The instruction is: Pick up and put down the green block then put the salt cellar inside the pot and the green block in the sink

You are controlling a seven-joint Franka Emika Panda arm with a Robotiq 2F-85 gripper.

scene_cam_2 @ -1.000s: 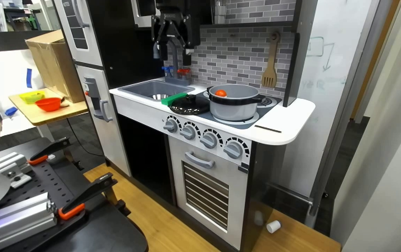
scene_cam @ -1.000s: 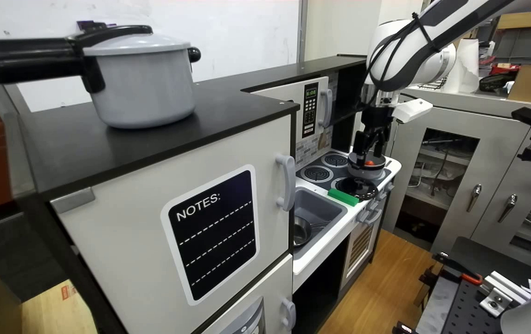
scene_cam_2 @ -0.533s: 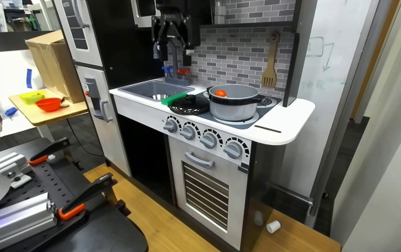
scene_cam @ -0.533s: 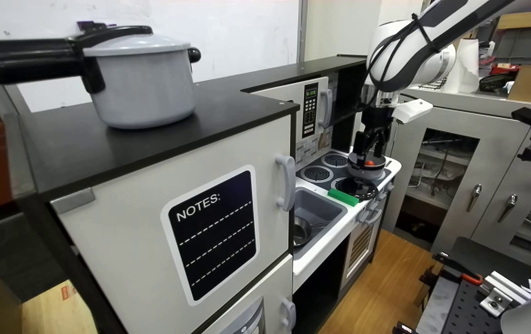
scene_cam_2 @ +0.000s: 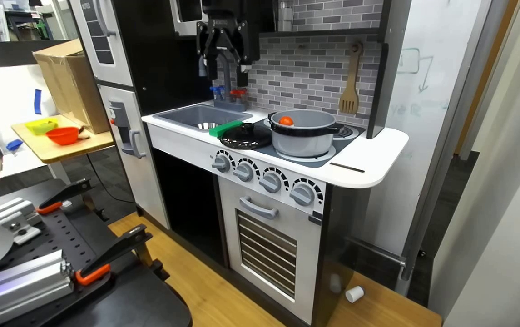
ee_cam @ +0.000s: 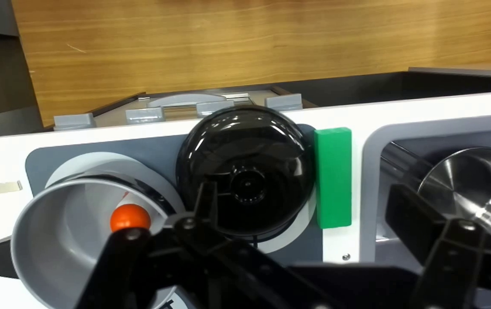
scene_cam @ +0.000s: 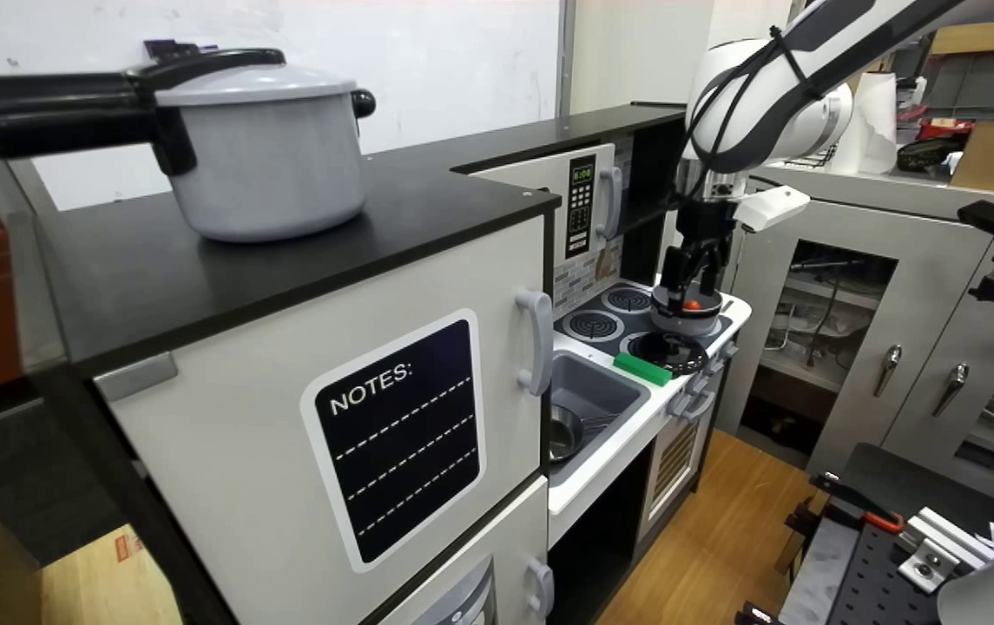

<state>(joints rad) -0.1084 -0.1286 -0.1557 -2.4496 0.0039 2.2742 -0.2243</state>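
Note:
The green block (ee_cam: 334,178) lies flat on the white strip between the stove top and the sink (ee_cam: 369,206), close beside a black lid (ee_cam: 236,137). On a burner stands the pot (scene_cam_2: 303,141), grey with a black band. Inside it rests an orange-topped, pale-bodied piece, apparently the salt cellar (ee_cam: 130,216). My gripper (ee_cam: 304,197) hangs over the counter with its fingers wide apart, nothing held. Seen from above, one finger (ee_cam: 206,201) crosses the lid, the other (ee_cam: 412,223) the sink, and the block shows in the gap. Both exterior views also show the block.
A steel pan (ee_cam: 459,189) sits in the sink. Behind it rises the faucet (scene_cam_2: 227,81). A spatula (scene_cam_2: 349,93) hangs on the tiled back wall under a dark shelf (scene_cam_2: 323,32). A large grey pressure cooker (scene_cam: 271,165) stands on the tall cabinet. A white cylinder (scene_cam_2: 354,294) lies on the floor.

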